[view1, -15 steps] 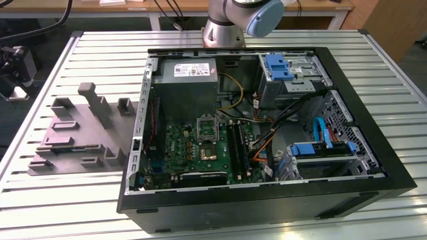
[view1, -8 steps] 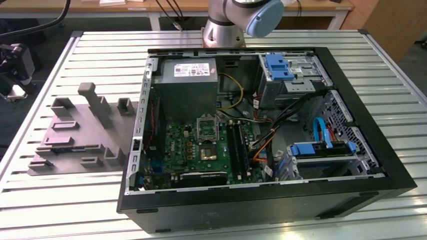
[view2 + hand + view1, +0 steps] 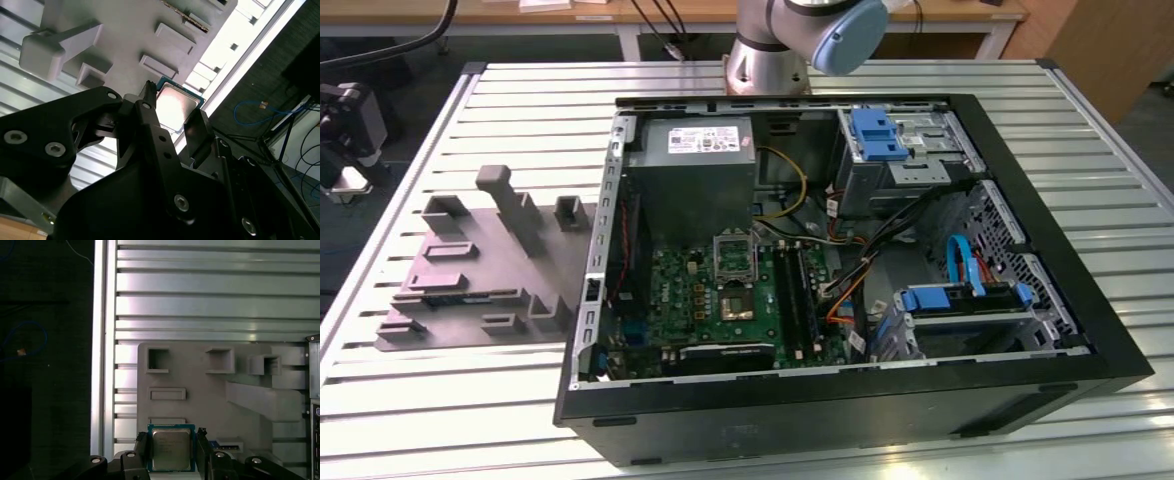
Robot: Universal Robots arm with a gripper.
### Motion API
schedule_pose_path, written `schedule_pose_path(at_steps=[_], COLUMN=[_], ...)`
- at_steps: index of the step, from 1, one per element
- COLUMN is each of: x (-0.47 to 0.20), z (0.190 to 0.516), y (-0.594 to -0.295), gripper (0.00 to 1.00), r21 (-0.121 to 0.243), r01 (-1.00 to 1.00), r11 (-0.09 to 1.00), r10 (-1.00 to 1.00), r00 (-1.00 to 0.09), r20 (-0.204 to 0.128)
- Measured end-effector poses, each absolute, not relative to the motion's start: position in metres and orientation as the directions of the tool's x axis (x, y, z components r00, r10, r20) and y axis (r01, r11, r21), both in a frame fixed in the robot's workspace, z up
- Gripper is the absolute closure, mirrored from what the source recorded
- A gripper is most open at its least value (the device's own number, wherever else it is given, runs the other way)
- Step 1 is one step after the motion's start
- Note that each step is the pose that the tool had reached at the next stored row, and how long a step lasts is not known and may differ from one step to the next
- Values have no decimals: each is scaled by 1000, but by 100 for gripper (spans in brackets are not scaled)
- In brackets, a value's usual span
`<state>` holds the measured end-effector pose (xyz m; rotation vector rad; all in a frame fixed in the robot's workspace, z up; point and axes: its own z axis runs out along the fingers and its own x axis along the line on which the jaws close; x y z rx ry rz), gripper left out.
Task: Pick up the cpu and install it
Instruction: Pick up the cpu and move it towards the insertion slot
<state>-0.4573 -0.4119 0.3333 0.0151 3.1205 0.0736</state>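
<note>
The cpu (image 3: 171,450), a small square chip with a silvery top and a green rim, sits between my gripper's (image 3: 172,441) two black fingers, which press on its opposite edges. In the second wrist view the cpu (image 3: 176,109) is likewise clamped in the gripper (image 3: 175,102). It hangs well above the grey moulded tray (image 3: 200,385), over the tray's edge. In the exterior view the tray (image 3: 467,275) lies on the slatted table, to the left of the open computer case. The dark socket (image 3: 736,300) lies on the green motherboard inside that case.
The black computer case (image 3: 854,400) fills the middle and the exterior view's right, with a grey power supply box (image 3: 700,150), blue drive brackets (image 3: 878,135) and loose cables inside. The arm's base (image 3: 767,55) stands behind the case. The table edge (image 3: 102,340) runs beside the tray.
</note>
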Motion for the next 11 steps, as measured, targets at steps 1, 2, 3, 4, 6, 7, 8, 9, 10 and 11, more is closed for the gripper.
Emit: schedule_pose_path(at_steps=[1,2,3,4,6,7,8,9,10,11], x=[-457,-457,-457,-457,-457,-457,-457,-457,-457,-457], z=[334,334,335,335,336,337,337,338,338,339], y=[-412,-412,-412,-412,-412,-412,-412,-412,-412,-412], gripper=[53,53,53,53,53,53,53,53,53,53], r21=[47,47,47,47,47,47,47,47,47,47], r01=[9,9,9,9,9,9,9,9,9,9], r11=[999,999,999,999,999,999,999,999,999,999], r10=[10,10,10,10,10,10,10,10,10,10], r00=[-1000,-1000,-1000,-1000,-1000,-1000,-1000,-1000,-1000,-1000], r20=[-20,-20,-20,-20,-20,-20,-20,-20,-20,-20])
